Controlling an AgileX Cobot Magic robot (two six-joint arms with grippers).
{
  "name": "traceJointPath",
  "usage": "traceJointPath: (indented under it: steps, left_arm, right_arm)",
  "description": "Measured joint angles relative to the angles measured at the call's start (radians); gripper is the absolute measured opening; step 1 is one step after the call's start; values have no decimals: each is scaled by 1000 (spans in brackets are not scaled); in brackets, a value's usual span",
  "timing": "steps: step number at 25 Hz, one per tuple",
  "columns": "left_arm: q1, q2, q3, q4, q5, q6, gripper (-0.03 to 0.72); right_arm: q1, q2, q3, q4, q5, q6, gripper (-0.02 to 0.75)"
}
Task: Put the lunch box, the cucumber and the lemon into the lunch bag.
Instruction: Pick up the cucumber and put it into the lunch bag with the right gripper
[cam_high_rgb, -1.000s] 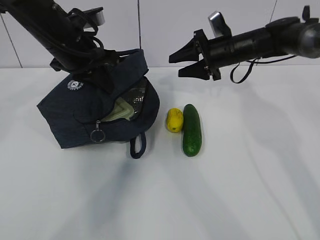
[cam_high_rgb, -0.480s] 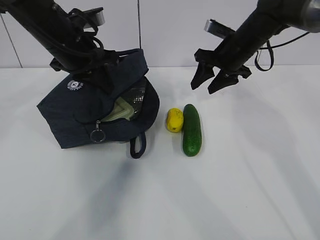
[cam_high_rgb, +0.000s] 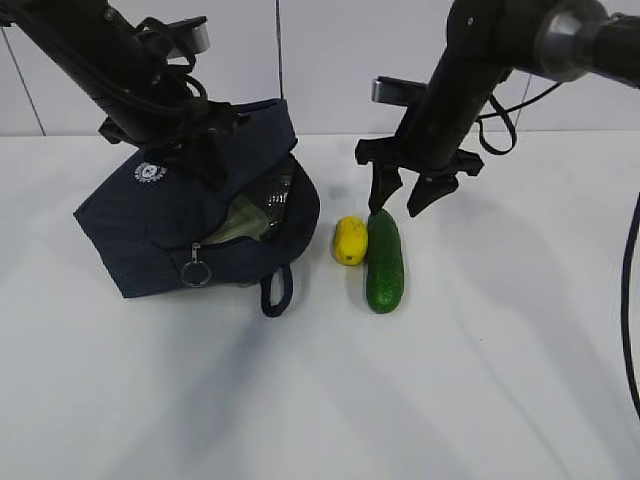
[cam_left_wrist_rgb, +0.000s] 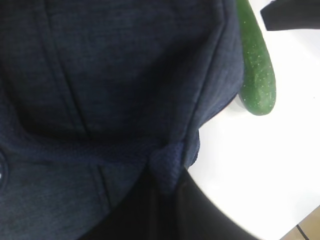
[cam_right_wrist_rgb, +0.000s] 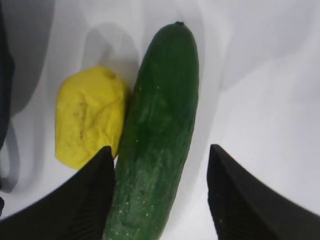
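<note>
Right gripper (cam_high_rgb: 404, 199) jaws spread, straddling cucumber's (cam_high_rgb: 383, 259) far end | left gripper (cam_high_rgb: 190, 150) pinching lunch bag (cam_high_rgb: 150, 225) fabric | lunch box (cam_high_rgb: 238, 222) inside bag; lemon (cam_high_rgb: 349, 240) touching cucumber on tabletop (cam_high_rgb: 480, 360) | step: cucumber pickup; next: descend, avoid lemon, clamp.

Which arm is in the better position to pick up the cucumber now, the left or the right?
Right. The right gripper hangs open over the far end of the cucumber, its fingers either side in the wrist view. The left gripper is at the lunch bag, apparently holding its fabric.
</note>
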Motion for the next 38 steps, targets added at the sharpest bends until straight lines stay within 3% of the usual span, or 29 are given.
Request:
traceJointPath:
  steps: [20,28,34,38]
  left_arm:
    - [0,0,0,2,8,6,-2]
    - [0,0,0,2,8,8,-2]
    - [0,0,0,2,8,9,-2]
    - [0,0,-5,2,2,9,-2]
  right_arm:
    - [4,111,0,35,-53,34,440]
    - [4,113,-9,9,-55,36,315]
    - [4,121,-168,20,0,19,290]
    - [3,121,-308,145,1,-21,288]
